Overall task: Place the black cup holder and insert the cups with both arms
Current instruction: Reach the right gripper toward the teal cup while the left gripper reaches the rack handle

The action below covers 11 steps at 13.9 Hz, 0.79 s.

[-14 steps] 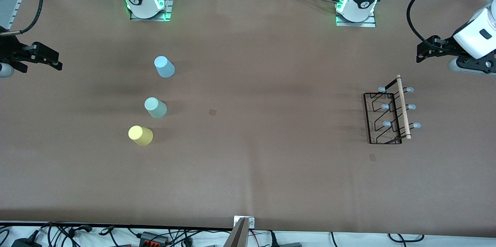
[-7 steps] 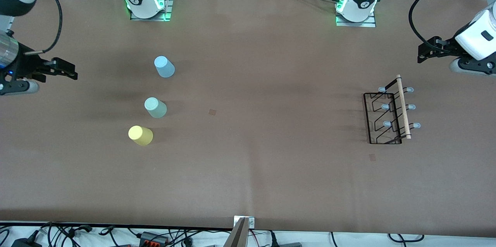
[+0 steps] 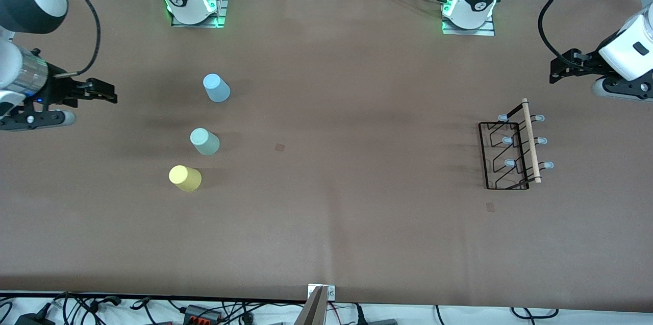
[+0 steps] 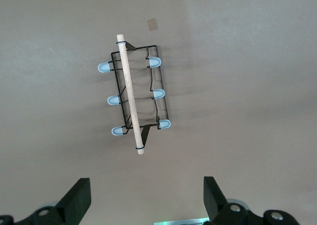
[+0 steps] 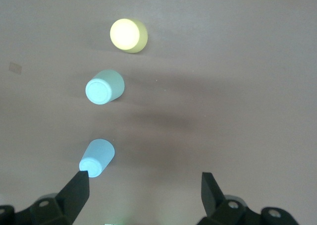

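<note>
At frame right, your left gripper (image 3: pixel 561 66) (jaws wide, empty) hangs above the black cup holder (image 3: pixel 512 154), rod handle (image 3: pixel 530 141) running top-to-bottom; right gripper (image 3: pixel 99 91) equally agape

From high across the table (image 3: pixel 326 243) we face both bases. Our left wrist camera looks straight down on the black cup holder (image 4: pixel 134 98); our right wrist camera on the cups (image 5: pixel 104 86). The front view shares both.
</note>
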Each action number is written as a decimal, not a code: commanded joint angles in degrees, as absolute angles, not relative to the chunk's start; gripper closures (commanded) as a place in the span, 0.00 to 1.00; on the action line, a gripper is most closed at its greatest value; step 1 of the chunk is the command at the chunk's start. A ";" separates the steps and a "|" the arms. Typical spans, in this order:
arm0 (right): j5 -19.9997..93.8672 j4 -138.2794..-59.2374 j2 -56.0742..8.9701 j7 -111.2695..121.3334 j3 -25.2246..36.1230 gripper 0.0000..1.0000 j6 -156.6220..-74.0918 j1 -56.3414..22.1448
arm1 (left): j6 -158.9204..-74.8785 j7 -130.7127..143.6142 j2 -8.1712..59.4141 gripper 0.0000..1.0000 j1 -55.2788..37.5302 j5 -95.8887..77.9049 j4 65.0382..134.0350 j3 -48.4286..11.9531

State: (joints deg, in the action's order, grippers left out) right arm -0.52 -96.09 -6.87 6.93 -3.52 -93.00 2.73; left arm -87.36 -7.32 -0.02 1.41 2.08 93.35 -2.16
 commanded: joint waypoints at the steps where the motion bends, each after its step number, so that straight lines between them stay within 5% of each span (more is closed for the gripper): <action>1: -0.35 -96.59 -7.29 7.30 -3.34 0.00 -93.16 2.11 | -86.92 -8.88 -0.18 0.00 1.49 1.32 93.43 -1.76; 6: 0.17 -110.80 -5.72 6.33 -3.60 0.00 -106.23 1.41 | -85.79 -8.17 4.56 0.00 1.93 1.32 93.51 -1.67; 11: 0.62 -115.75 -9.21 4.24 -3.60 0.00 -119.16 -0.26 | -92.08 -8.09 14.23 0.00 4.91 1.76 94.48 -1.67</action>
